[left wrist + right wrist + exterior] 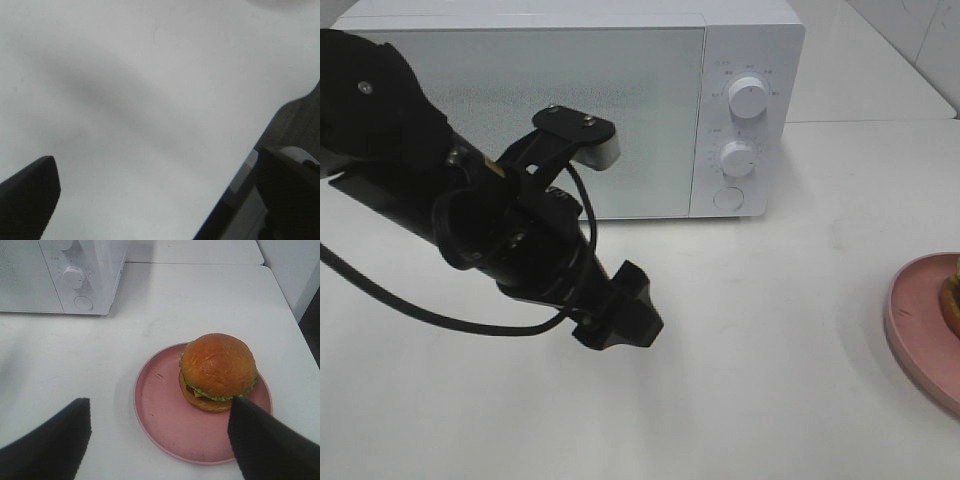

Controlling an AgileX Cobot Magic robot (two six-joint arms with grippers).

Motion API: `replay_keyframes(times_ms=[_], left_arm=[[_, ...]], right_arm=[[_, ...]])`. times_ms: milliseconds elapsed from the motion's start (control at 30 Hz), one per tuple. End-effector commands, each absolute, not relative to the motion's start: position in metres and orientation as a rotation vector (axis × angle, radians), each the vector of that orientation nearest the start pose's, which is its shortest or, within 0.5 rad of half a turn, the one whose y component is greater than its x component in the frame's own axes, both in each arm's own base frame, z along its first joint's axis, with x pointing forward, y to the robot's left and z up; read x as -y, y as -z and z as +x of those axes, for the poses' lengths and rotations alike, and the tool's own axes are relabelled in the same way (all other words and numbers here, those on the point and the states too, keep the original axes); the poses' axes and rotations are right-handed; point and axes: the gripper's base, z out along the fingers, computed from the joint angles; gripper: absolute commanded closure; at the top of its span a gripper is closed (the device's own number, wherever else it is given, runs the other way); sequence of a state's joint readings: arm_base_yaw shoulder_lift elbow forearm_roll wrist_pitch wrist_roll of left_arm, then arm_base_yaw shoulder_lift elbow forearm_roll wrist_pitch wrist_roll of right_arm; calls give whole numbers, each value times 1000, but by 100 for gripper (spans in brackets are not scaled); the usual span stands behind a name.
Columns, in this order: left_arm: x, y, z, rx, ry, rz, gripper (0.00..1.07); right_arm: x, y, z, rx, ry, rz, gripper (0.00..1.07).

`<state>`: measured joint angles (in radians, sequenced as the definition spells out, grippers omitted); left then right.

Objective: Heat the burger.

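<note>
My L arm (470,210) reaches in from the left, L gripper (155,200) w/ jaws wide apart. R gripper (160,440) jaws spread too, nothing between them.

This is looking like a staged kitchen corner in a robot test room rather than a lived-in home. A white microwave (570,105) with two dials is sitting at the far side of a plain white table (770,350), and a burger (218,371) is resting on a pink plate (165,425) at the right. A black robot arm (500,215) is hanging over the bare tabletop, with pale tiled walls showing behind.
</note>
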<state>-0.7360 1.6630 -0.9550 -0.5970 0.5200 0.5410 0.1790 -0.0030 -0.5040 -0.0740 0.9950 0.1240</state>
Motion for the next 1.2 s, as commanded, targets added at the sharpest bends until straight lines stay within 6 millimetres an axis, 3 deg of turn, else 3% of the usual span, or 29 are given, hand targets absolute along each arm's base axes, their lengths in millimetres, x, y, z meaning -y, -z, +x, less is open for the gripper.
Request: replay_keyframes(times_ms=[33, 200, 433, 467, 533, 567, 600, 667, 700, 767, 867, 1033, 1200], left_arm=[[221, -200, 224, -2574, 633, 1042, 6], [180, -216, 229, -2735, 695, 960, 6], [140, -243, 226, -2792, 727, 871, 6], [125, -253, 226, -2802, 704, 802, 6], [116, -257, 225, -2807, 679, 763, 6], [100, -266, 223, -2821, 619, 677, 6], [100, -266, 223, -2821, 619, 677, 6], [73, -278, 219, -2832, 502, 548, 6], [73, -278, 219, -2832, 502, 548, 6], [52, -290, 212, -2829, 410, 398, 6], [37, -303, 203, -2789, 353, 285, 6], [28, -319, 185, -2725, 282, 247, 7], [26, -320, 166, -2693, 264, 228, 7]], right_arm=[[7, -283, -7, -1941, -107, -52, 34], [7, -283, -7, -1941, -107, -52, 34], [7, -283, -7, -1941, -107, -52, 34], [7, -283, -7, -1941, -107, -52, 34], [7, -283, -7, -1941, -107, -52, 34], [7, -283, -7, -1941, -107, -52, 34], [7, -283, -7, -1941, -107, -52, 34], [7, -283, -7, -1941, -107, -52, 34], [7, -283, -7, -1941, -107, -52, 34], [7, -283, -7, -1941, -107, -52, 34], [7, -283, -7, -1941, -107, -52, 34], [7, -283, -7, -1941, -107, -52, 34], [7, -283, -7, -1941, -107, -52, 34]])
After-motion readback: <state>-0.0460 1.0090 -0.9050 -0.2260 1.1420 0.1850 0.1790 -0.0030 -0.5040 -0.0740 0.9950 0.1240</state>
